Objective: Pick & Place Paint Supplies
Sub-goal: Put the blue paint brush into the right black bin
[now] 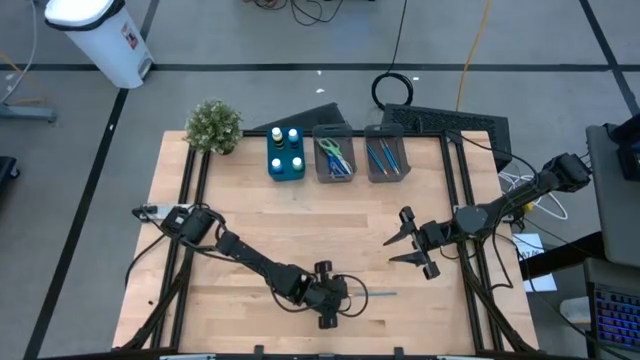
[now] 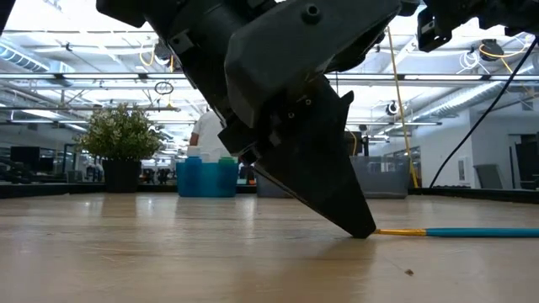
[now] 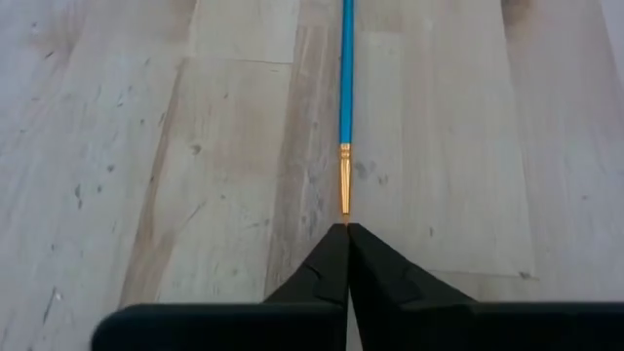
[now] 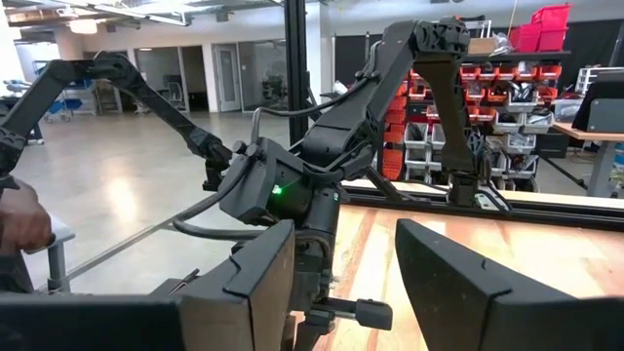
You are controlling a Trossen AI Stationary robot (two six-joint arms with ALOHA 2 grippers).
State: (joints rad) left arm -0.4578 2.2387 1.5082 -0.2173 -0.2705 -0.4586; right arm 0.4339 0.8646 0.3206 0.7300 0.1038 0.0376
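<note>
The left gripper is down at the tabletop near the front edge, its 2 fingers pressed fully together with their tips meeting on the end of a thin blue brush. The brush lies flat on the table; its gold ferrule touches the closed fingertips and its blue handle runs straight away from them. Whether the tip is truly pinched or only touched cannot be told. In the low view the dark fingertip rests on the wood right where the brush begins.

The right gripper hangs over the right-middle of the table, well apart from the brush, fingers spread and empty.

At the far edge stand a blue bin holding capped bottles, a grey bin with scissors, another grey bin with brushes, and a potted plant.
</note>
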